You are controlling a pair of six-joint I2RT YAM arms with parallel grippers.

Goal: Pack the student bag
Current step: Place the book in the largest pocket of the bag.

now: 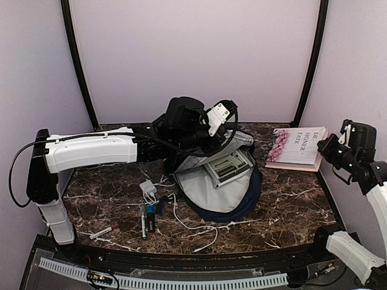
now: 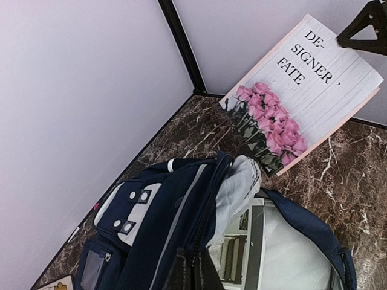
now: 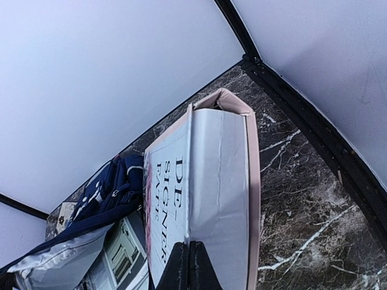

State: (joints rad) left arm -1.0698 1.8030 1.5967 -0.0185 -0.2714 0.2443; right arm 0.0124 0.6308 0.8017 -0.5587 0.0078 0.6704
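The student bag (image 1: 242,199) is navy blue and lies open in the middle of the table, its grey lining (image 1: 205,187) showing. A grey book (image 1: 228,166) lies inside it, also seen in the left wrist view (image 2: 242,248). My left gripper (image 1: 208,130) is shut on the bag's zipper edge (image 2: 208,199) at the top of the opening, fingertips (image 2: 181,275) pinching the fabric. A white book with pink roses (image 1: 296,148) is held up at the back right. My right gripper (image 1: 329,145) is shut, its tips (image 3: 188,266) at this book's cover (image 3: 211,181).
A white charger (image 1: 148,188) with a white cable (image 1: 193,226) lies left of the bag. Pens (image 1: 145,220) and a small tube (image 1: 101,231) lie near the front left. Walls enclose the table on three sides.
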